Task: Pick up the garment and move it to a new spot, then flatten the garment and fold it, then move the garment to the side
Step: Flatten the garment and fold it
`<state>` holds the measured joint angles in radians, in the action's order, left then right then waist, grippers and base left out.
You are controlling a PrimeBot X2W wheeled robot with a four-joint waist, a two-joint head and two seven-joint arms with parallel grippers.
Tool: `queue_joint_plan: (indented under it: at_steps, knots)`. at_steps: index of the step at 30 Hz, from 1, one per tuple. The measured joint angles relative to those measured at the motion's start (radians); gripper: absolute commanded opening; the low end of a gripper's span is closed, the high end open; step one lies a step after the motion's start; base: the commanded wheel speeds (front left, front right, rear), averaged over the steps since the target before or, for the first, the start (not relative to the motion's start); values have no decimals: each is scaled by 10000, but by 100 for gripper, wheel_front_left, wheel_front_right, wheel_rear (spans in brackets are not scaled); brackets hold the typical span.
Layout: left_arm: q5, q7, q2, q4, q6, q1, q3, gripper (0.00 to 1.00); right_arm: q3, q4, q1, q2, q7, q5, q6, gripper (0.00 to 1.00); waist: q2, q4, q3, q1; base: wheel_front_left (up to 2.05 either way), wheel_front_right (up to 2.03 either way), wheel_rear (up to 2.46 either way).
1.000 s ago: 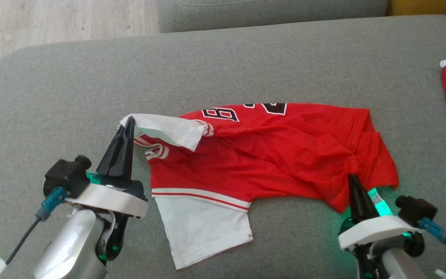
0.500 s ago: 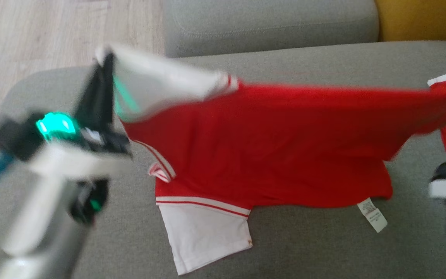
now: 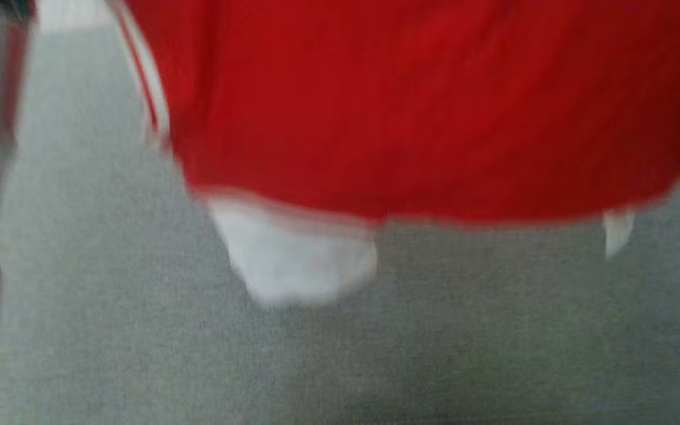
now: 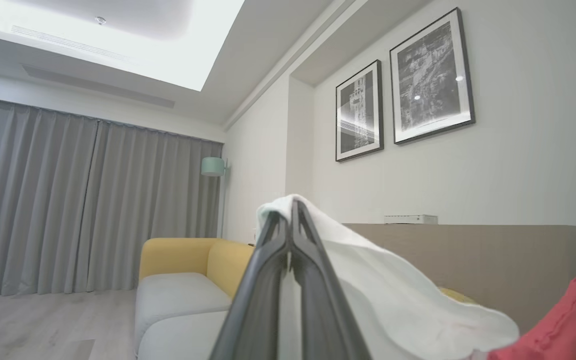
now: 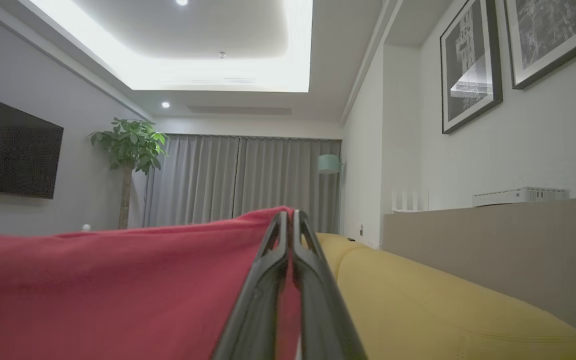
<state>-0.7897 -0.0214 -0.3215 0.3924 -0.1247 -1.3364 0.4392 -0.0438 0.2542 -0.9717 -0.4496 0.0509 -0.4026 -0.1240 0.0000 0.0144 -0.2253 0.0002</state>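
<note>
Over the sofa cushion (image 3: 139, 354) the garment (image 3: 422, 106) hangs blurred; wrist views show left gripper (image 4: 292, 204) and right gripper (image 5: 289, 215) clamped on it.

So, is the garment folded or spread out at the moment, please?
Spread: the garment hangs stretched between the left gripper, pinching its white end, and the right gripper, pinching its red end.

grey cushion (image 3: 139, 354), blurred; whether the garment (image 3: 422, 106) touches it is unclear.
</note>
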Motion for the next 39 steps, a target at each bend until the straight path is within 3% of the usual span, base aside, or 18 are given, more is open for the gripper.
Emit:
queue_joint_plan:
  at_steps: [5,10,15,19,27,33,39]
  knots:
    - [435,-955,228,1436,-4,-2523,529,0,-685,2036,-2890,-13,589,504,0,0,0,-73,-1320,3,0,0,0]
    - [245,-1781,303,2226,-75,-3565,913,0,-855,3250,-4366,-29,1386,819,0,0,0,-119,-2194,4,0,0,0]
    - [-527,-2105,117,2349,-75,-3472,1868,0,-1542,4184,-4930,-224,1795,1041,0,0,-1,-273,-2875,3,0,0,0]
    - [-1154,-2280,-654,1760,-75,-2676,2683,0,-2113,4614,-4803,-290,1929,796,0,0,-1,-394,-3121,0,0,0,0]
    - [-2173,-2359,-1990,228,-75,886,3409,0,-2234,4495,-2405,-487,2019,134,0,0,0,-484,-2637,-2,0,0,0]
    - [-2220,-2357,-2213,-1197,-71,4347,3344,0,-1580,3450,523,-698,2048,-209,0,0,1,-605,-1755,-3,0,0,0]
    - [-1948,-2353,-2349,-2560,500,8131,3469,0,-915,2282,4543,-654,2046,-518,0,0,1,-730,-713,-3,0,0,0]
